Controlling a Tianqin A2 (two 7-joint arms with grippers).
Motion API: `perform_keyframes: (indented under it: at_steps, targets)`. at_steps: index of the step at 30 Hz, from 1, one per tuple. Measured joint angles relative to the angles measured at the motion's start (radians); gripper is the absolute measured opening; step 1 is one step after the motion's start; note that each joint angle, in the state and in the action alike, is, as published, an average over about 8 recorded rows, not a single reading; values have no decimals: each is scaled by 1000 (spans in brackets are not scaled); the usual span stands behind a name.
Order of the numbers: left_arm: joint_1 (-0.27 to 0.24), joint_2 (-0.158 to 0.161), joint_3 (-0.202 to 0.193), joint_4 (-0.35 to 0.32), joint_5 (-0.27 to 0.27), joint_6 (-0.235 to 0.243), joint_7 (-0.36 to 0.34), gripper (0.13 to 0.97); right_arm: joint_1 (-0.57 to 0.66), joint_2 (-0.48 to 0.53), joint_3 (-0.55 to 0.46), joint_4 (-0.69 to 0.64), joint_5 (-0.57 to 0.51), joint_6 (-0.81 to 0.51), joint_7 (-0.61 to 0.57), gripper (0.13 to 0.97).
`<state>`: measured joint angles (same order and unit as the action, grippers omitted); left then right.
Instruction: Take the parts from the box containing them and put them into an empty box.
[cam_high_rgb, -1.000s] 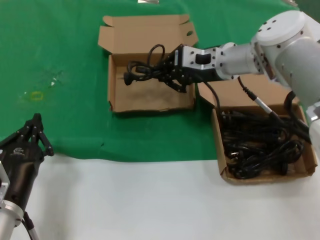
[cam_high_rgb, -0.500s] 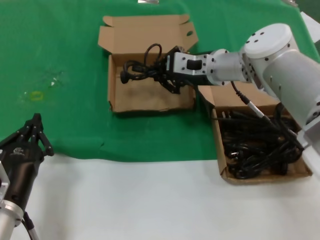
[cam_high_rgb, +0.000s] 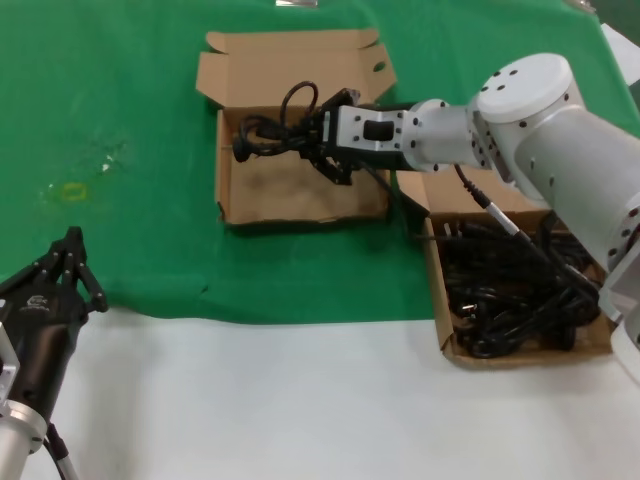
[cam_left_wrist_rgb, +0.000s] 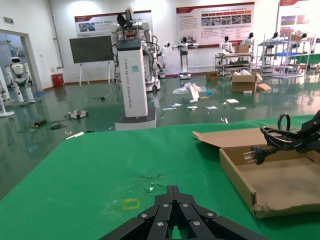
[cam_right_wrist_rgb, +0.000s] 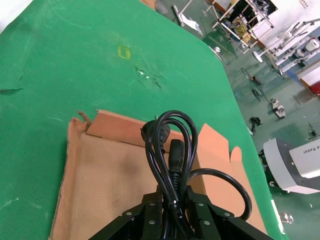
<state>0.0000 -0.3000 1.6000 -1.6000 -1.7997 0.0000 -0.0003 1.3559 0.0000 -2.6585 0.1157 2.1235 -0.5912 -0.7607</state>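
Observation:
My right gripper (cam_high_rgb: 318, 142) is shut on a coiled black power cord (cam_high_rgb: 268, 135) and holds it above the back of the empty box (cam_high_rgb: 290, 195), a shallow brown cardboard box with its lid folded back. In the right wrist view the cord (cam_right_wrist_rgb: 170, 140) loops out from between the closed fingers (cam_right_wrist_rgb: 172, 202) over the box's bare floor (cam_right_wrist_rgb: 105, 185). The box containing the parts (cam_high_rgb: 438, 300) stands to the right, with a tangle of black cords (cam_high_rgb: 520, 290) in it. My left gripper (cam_high_rgb: 70, 250) is parked at the near left, shut and holding nothing.
Both boxes stand on a green cloth (cam_high_rgb: 120, 120); a white table edge (cam_high_rgb: 300, 400) runs along the front. A small yellow mark (cam_high_rgb: 72, 190) lies on the cloth at the left. From the left wrist, the held cord (cam_left_wrist_rgb: 280, 137) hangs over the empty box (cam_left_wrist_rgb: 280, 185).
My right gripper has carried the cord leftward and a little farther back over the empty box. The left arm has not moved.

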Motion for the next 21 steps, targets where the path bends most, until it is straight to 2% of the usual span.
perform_keyframes:
  at_steps: [12,21]
  targets:
    - [0,0,0,0,0,0,0,144,-7,0,-82,-3,94,10,-21,283]
    - [0,0,0,0,0,0,0,144,-10,0,-90,-4,110,12,-32,414]
